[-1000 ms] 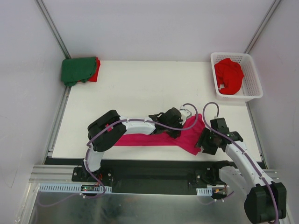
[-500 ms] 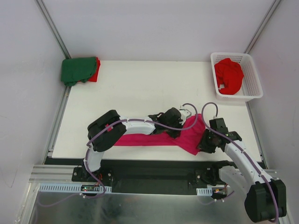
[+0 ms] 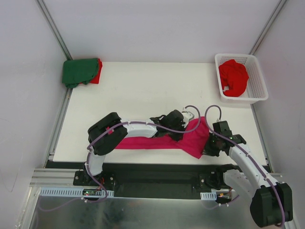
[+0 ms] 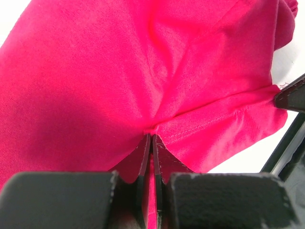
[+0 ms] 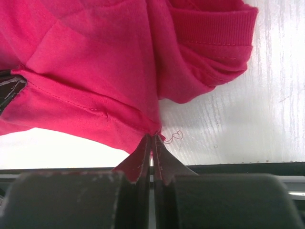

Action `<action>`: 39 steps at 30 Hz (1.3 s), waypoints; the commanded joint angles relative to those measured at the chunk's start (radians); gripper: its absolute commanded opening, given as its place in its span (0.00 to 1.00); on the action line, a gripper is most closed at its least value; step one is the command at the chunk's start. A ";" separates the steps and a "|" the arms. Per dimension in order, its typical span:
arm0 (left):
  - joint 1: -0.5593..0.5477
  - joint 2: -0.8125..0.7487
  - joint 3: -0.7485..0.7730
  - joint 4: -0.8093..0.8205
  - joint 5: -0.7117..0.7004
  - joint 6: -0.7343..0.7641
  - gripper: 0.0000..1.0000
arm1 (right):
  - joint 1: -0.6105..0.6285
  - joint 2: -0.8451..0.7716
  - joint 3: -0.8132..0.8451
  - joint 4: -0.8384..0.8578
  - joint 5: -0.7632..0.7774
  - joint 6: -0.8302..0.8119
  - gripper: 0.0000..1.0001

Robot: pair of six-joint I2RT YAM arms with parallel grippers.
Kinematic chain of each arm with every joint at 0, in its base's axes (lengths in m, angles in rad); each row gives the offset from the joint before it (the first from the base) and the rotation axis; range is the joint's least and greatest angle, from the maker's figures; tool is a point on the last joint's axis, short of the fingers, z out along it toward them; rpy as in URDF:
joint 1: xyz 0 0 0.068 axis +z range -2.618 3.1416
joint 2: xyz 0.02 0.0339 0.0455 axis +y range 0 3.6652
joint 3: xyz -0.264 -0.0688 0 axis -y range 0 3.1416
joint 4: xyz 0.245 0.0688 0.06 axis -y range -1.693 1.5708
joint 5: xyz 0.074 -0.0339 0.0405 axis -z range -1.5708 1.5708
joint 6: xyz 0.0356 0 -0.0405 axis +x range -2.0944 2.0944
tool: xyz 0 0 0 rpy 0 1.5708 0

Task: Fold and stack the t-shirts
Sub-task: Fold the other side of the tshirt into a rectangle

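Note:
A magenta-pink t-shirt (image 3: 157,142) lies stretched along the table's near edge. My left gripper (image 3: 180,129) is shut on a pinch of its cloth (image 4: 152,136) near the middle of the shirt. My right gripper (image 3: 208,148) is shut on the shirt's hemmed right edge (image 5: 153,136), low by the table's front rim. A folded dark green t-shirt (image 3: 78,71) sits at the far left corner on top of a red one (image 3: 97,72). Another red t-shirt (image 3: 233,77) lies crumpled in the basket.
The white lattice basket (image 3: 257,81) stands at the far right corner. A black rail (image 3: 157,167) runs below the table's front edge. A loose thread (image 5: 172,137) hangs from the hem beside my right fingers.
My right gripper has closed on the pink shirt's right edge. The left gripper has kept its hold and place.

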 commanded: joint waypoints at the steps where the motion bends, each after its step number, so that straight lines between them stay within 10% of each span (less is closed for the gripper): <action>1: 0.008 -0.067 -0.026 -0.022 -0.024 0.000 0.00 | 0.010 -0.057 0.038 -0.068 0.031 0.007 0.01; 39: 0.011 -0.308 -0.181 -0.020 -0.194 -0.031 0.00 | 0.025 0.128 0.332 -0.069 0.091 -0.068 0.01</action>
